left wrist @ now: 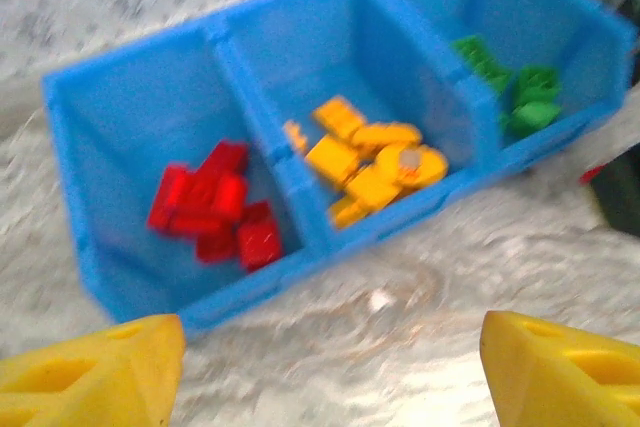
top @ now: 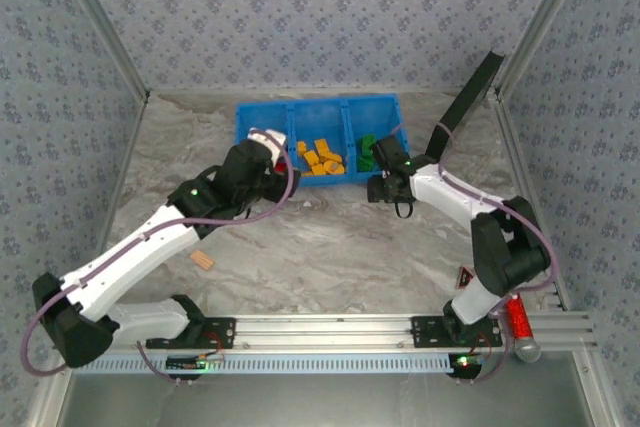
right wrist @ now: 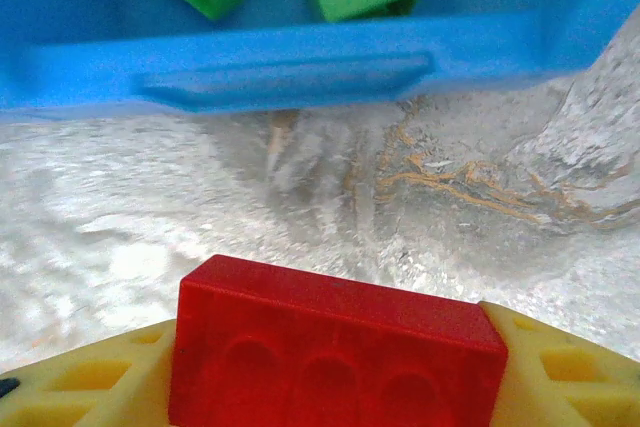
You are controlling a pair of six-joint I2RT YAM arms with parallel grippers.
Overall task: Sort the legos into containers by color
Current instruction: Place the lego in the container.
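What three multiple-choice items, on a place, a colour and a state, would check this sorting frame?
1. Which compartment of the blue bin holds the orange-yellow bricks? A) left B) middle C) right
2. What colour is the brick in the right pincer? A) red B) green C) orange-yellow
3. The left pincer is: A) shut on a brick B) shut, empty C) open, empty
Key: 1 B, flanked by red bricks and green bricks; 2 A, its wrist view shows red; 3 C, its fingertips stand wide apart.

Blue bin holds red legos, orange-yellow legos and green legos separately.
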